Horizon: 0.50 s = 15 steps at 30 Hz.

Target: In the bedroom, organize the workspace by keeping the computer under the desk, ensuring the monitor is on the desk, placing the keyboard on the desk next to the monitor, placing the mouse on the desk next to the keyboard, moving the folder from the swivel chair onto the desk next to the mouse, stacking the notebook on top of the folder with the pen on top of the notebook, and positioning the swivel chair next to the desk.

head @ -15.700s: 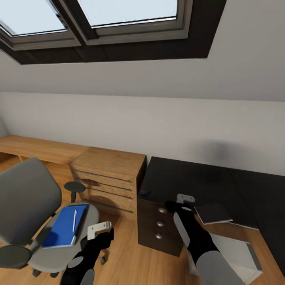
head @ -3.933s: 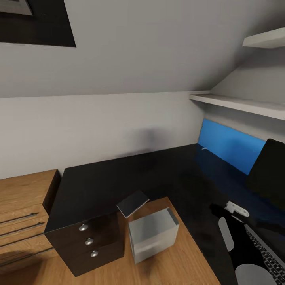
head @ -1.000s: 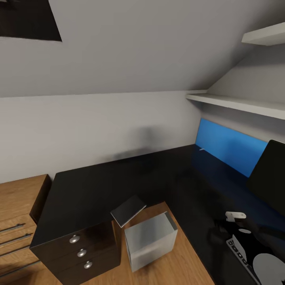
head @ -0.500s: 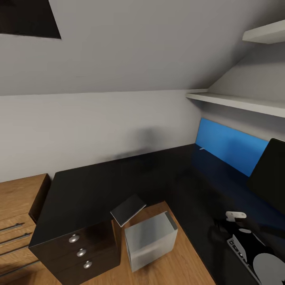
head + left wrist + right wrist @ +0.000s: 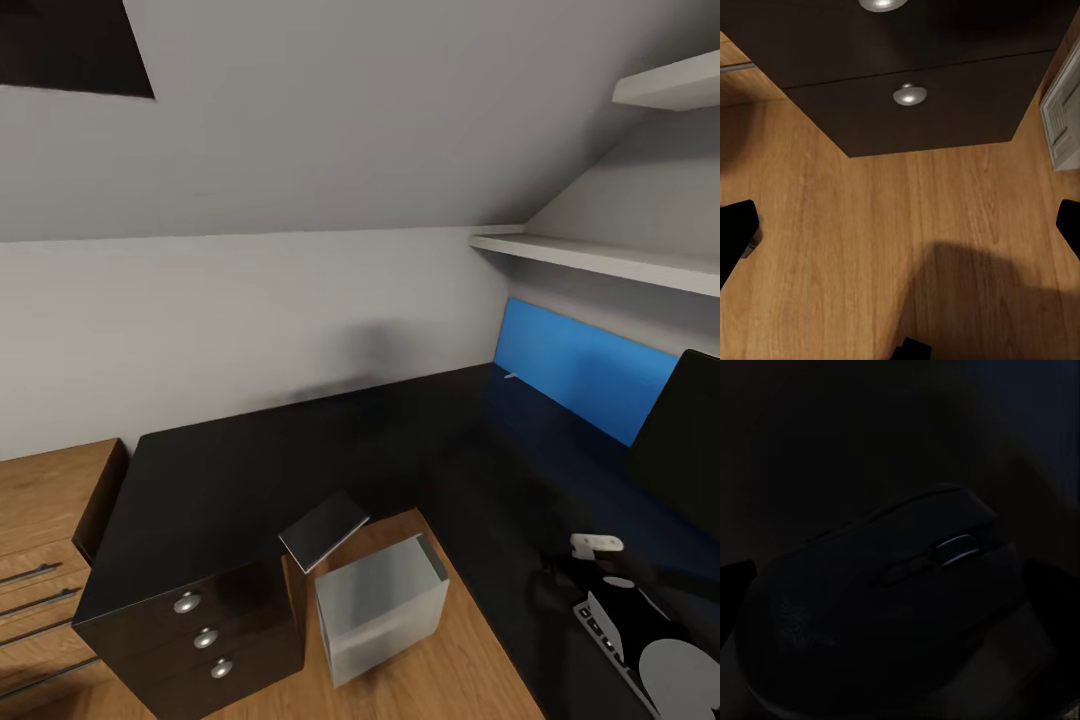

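Nothing you can see has shifted in the head view since half a second ago: the right arm, the grey computer and the notebook sit just where they did.

Around you, the black bench (image 5: 300,450) runs along the wall and turns under the blue back panel (image 5: 585,368), with white shelves (image 5: 600,262) above. The monitor (image 5: 685,445) stands on the bench at the right edge. The computer (image 5: 380,607) rests on the wood floor (image 5: 870,247) beside the black drawer unit (image 5: 205,630), and the notebook (image 5: 323,530) hangs over the bench edge just above it. The keyboard (image 5: 600,625) lies on the bench, partly hidden beneath your right arm.

Your right claw (image 5: 596,545) is low over the bench near the keyboard. Its wrist camera looks closely at a dark mouse (image 5: 885,607) with a silver wheel lying between its fingers; I cannot tell whether they press it. Your left claw (image 5: 900,247) is spread wide and empty, hanging over the floor in front of the drawer unit.
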{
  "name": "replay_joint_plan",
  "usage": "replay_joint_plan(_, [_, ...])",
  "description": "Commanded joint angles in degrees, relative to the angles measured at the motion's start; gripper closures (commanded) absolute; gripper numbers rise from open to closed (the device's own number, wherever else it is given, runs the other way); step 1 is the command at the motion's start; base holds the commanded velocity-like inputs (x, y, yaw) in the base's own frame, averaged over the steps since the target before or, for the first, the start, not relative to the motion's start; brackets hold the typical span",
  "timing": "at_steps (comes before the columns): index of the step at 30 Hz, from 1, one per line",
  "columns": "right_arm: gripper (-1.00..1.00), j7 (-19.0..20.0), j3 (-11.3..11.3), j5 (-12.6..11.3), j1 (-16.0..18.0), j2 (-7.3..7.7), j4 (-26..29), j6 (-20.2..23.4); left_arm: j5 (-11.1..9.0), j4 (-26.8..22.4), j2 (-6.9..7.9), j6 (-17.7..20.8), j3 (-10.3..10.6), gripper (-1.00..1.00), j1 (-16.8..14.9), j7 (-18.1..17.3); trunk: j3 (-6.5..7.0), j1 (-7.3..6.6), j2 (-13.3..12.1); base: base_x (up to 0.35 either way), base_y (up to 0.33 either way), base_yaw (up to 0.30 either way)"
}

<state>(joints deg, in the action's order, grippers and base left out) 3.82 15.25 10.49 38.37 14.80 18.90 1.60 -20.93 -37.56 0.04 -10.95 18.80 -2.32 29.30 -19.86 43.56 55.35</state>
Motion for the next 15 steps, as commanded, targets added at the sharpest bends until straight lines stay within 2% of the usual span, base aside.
replay_joint_plan(1, [1.0,0.14,0.48,0.57,0.03,-0.04,0.08,0.31,-0.6,0.02,0.05,-0.39,0.38,-1.0,-0.06,0.33,-0.07,0.0,0.05,0.0,0.0,0.0])
replay_joint_plan(6, [1.0,-1.42,0.48,0.59,0.12,-0.04,0.22,2.86,-0.6,-0.01,0.05,-0.39,0.36,-1.0,-0.06,0.32,-0.07,0.0,0.05,0.0,0.0,0.0])
replay_joint_plan(15, [1.0,-1.62,0.48,0.6,0.13,-0.12,0.26,3.31,-0.6,0.03,0.05,-0.39,0.36,-1.0,-0.06,0.32,-0.07,0.0,0.05,0.0,0.0,0.0])
